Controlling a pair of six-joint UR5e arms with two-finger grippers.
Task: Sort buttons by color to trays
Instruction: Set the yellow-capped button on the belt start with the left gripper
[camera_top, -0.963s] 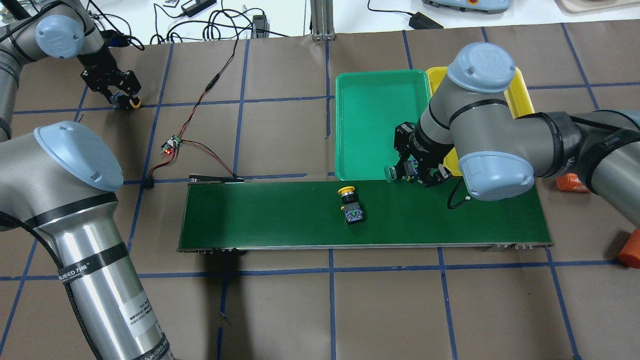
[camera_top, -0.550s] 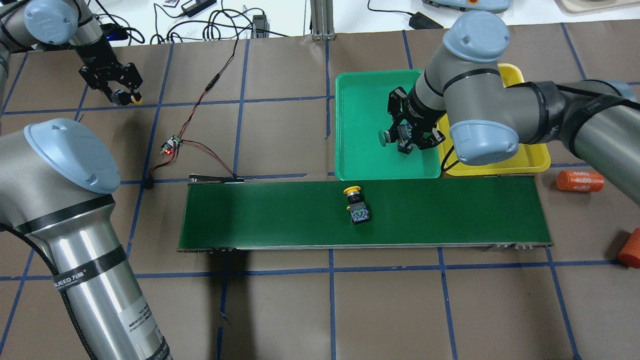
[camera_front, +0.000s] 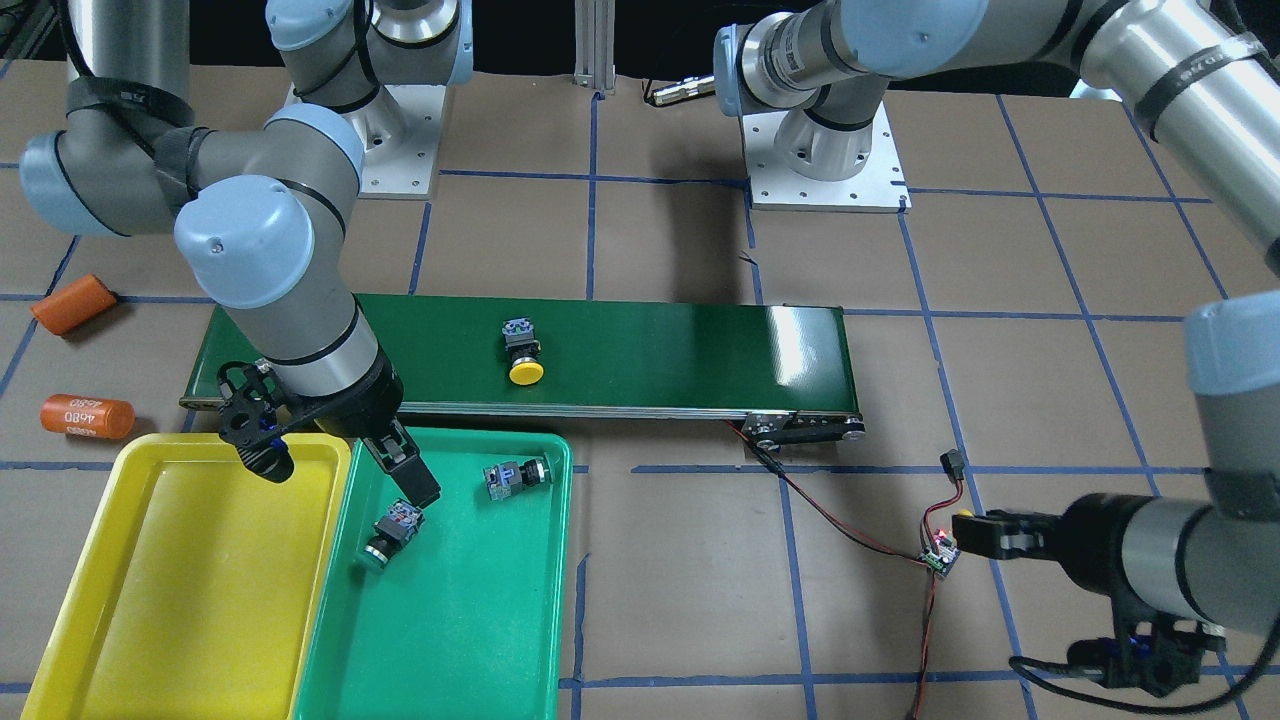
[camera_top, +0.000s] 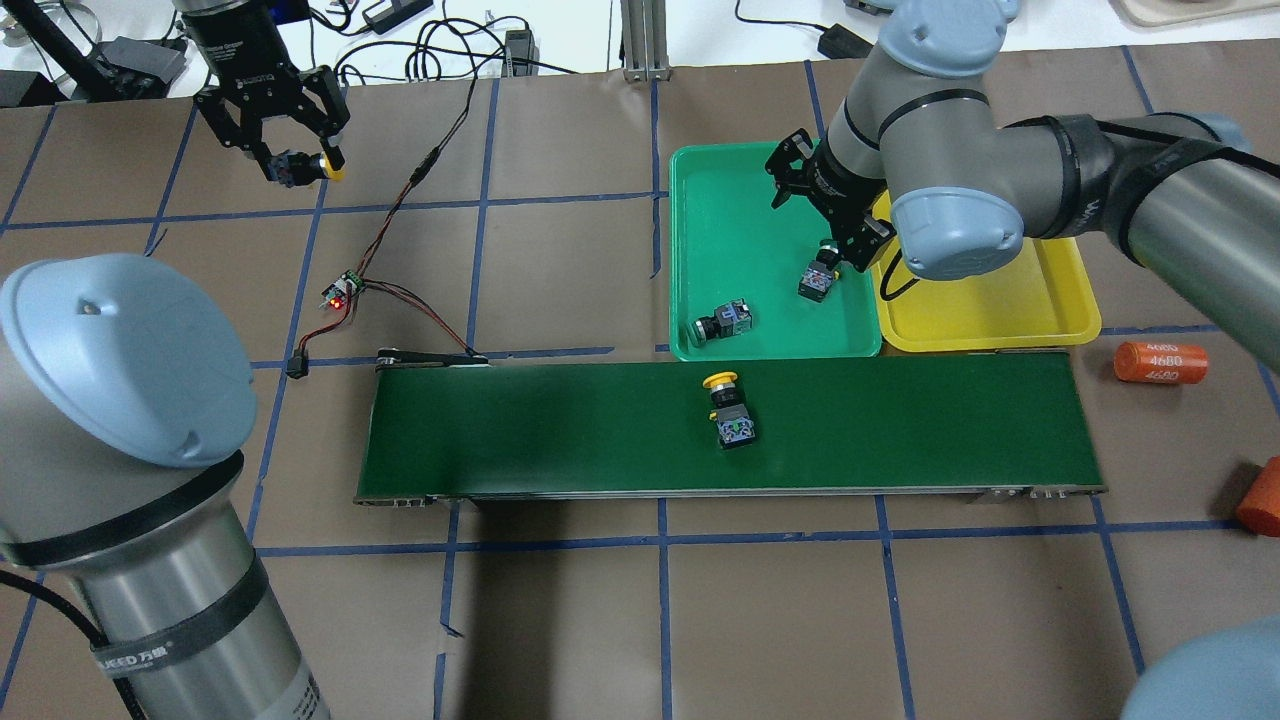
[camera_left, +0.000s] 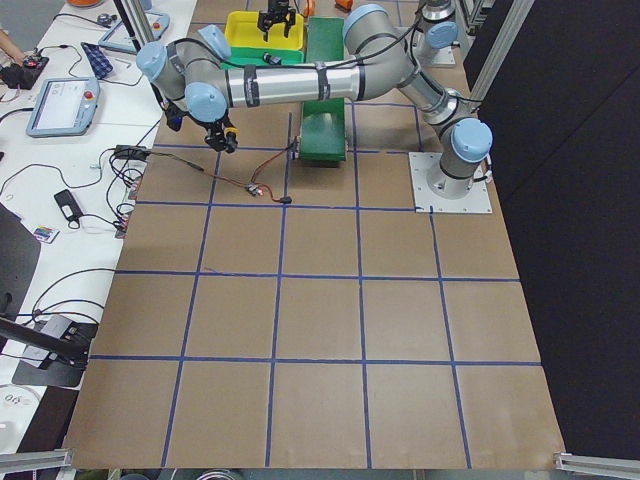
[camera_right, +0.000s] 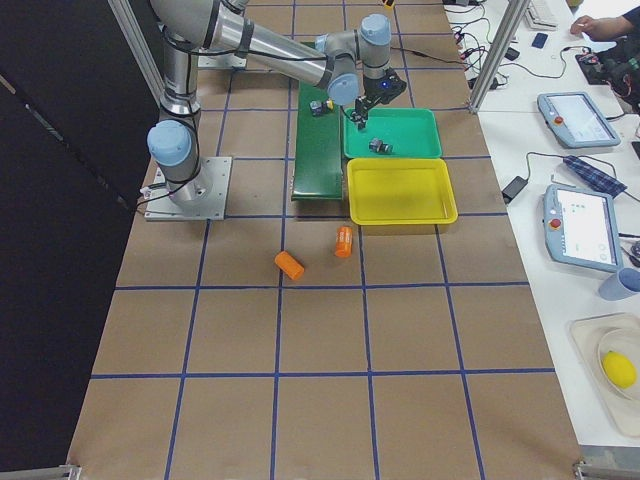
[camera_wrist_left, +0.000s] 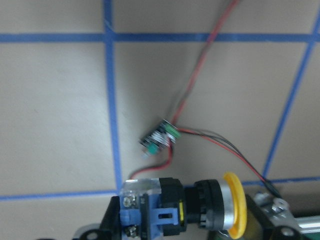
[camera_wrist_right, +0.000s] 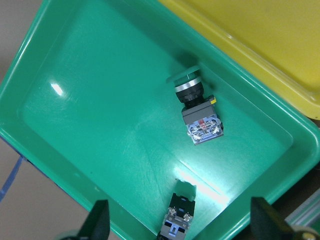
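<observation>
Overhead exterior: brown blue-gridded table, left tool tight around a yellow button, right tool agape over green tray.

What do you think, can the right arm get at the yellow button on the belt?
Probably yes. The right gripper is open and empty over the green tray, and the yellow button lies alone on the belt beside that tray, with nothing covering it.

The green tray is glossy plastic, glare streaking its smooth floor; the yellow tray looks alike. The button I hold has a smooth yellow plastic cap on a bright metal collar. The belt has a dull sheen (the brown table paper under it is matt).
</observation>
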